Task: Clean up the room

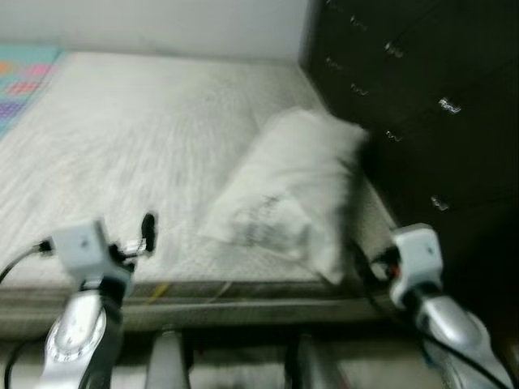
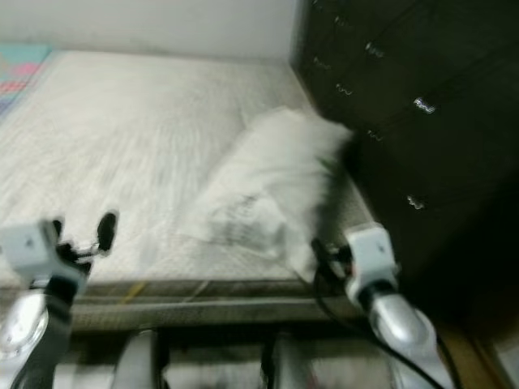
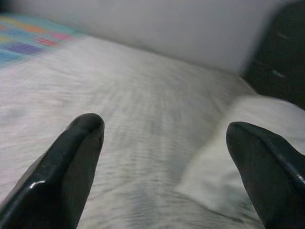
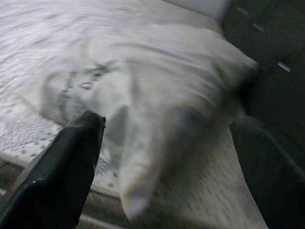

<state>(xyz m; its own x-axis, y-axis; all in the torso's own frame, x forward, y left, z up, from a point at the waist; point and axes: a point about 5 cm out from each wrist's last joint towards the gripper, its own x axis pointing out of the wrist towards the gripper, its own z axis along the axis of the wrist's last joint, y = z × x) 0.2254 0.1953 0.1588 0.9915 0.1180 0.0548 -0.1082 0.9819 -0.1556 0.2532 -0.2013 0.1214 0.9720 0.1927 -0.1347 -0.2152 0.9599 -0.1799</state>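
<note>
Judging by the frames, cleanup barely begun: white, soft, rumpled pillow w/ faint dark print (image 1: 288, 190) not yet gripped, lying askew on pale grey quilted mattress (image 1: 138, 146), at its right edge beside dark headboard. Right gripper (image 4: 167, 167) spread wide, close to pillow's near corner, not touching. Left gripper (image 3: 167, 162) also spread, over bare mattress, pillow off to its right. Multicoloured blanket (image 1: 24, 77) at far left. Views blurred, prob. mid-motion.
</note>
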